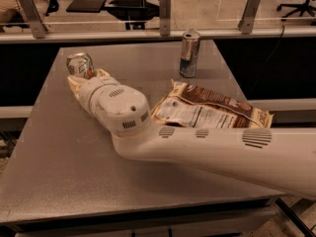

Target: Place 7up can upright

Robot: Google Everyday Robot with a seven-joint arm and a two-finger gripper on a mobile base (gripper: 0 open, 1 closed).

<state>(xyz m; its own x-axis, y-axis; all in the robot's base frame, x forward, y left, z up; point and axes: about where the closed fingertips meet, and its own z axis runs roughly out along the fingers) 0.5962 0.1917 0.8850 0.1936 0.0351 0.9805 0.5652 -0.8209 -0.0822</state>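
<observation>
The 7up can (79,63), green and white with a shiny silver end, is at the far left of the grey table (59,172). It sits between the cream fingers (74,84) of my gripper (85,76), which is shut on its lower part. The can's silver end faces up and slightly toward the camera, so it stands close to upright. I cannot tell whether its base touches the table. My wrist and white arm (197,147) reach in from the lower right and hide the can's lower half.
A taller slim silver-and-blue can (189,53) stands upright at the table's far right. A brown and white chip bag (212,110) lies flat right of my wrist, partly under the arm. A rail with metal posts (165,6) runs behind the table.
</observation>
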